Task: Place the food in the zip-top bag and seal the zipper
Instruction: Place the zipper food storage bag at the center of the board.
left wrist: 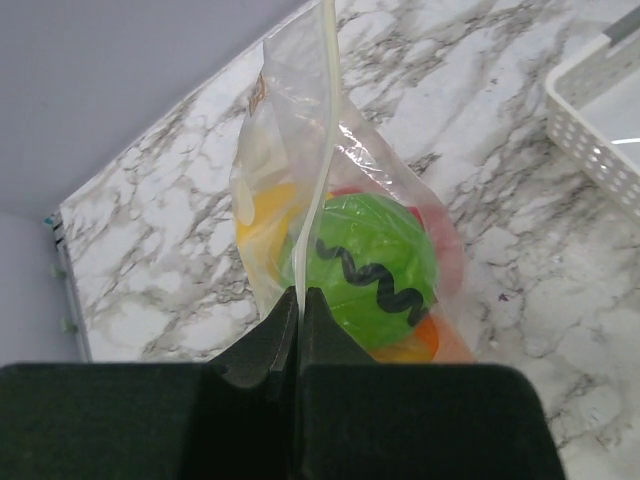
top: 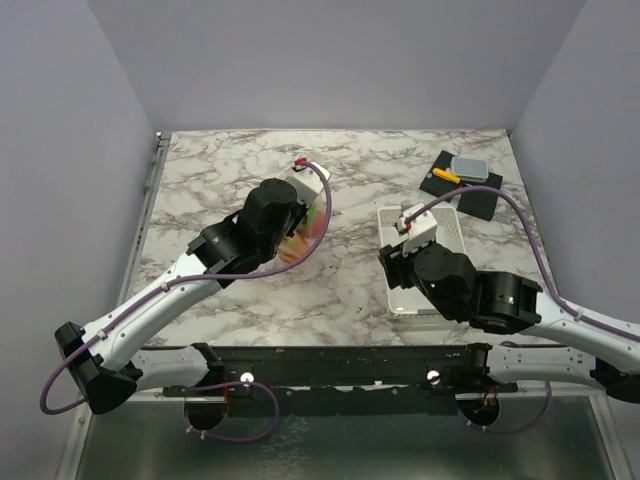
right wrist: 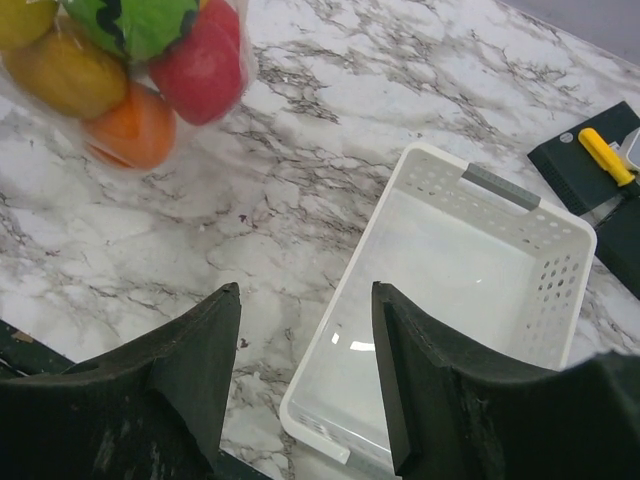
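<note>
The zip-top bag hangs upright over the marble table, crinkled and clear. The food is inside it: a green ball with a black zigzag, a yellow piece, a red one and an orange one. My left gripper is shut on the zipper, the pale strip running up the bag's edge. From above, the bag shows just under the left wrist. My right gripper stands open and holds nothing, above the middle of the white basket's left edge.
The white slotted basket has nothing in it and lies right of the bag, under the right wrist. At the back right lie black pads with a yellow tool and a grey block. Grey walls enclose the table.
</note>
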`<state>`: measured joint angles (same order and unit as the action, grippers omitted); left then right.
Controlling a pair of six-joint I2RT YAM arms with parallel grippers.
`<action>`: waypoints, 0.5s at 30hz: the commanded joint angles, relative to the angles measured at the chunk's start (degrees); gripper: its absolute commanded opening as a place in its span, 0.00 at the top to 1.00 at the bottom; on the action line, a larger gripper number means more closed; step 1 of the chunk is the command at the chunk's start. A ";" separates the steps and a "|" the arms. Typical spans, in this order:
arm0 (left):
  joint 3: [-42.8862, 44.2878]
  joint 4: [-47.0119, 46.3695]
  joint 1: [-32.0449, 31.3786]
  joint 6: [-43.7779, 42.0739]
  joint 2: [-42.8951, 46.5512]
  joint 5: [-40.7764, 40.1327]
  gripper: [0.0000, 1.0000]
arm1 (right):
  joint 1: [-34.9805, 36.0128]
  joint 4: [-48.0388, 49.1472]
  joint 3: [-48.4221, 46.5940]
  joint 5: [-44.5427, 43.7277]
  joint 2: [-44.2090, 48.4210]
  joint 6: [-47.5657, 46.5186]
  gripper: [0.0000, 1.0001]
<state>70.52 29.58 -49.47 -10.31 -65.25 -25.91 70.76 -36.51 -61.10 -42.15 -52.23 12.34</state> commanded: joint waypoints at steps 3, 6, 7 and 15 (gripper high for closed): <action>3.42 -7.05 4.55 -5.71 -2.58 -7.81 1.00 | -0.01 1.97 2.21 -1.94 1.89 1.19 0.39; 0.90 -11.65 8.45 -7.80 -2.43 -6.68 1.00 | -0.01 2.39 2.77 -1.08 2.61 1.31 0.39; -0.69 -14.03 9.91 -8.47 -2.08 -5.93 1.00 | 0.03 2.33 2.71 -0.83 2.75 1.60 0.39; -7.17 -24.15 15.55 -15.11 -8.44 -8.52 1.00 | -0.01 3.63 4.21 3.64 4.88 2.71 0.38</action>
<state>65.21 13.61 -34.20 -19.77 -69.60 -30.74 70.76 -35.14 -58.43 -41.01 -48.95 13.72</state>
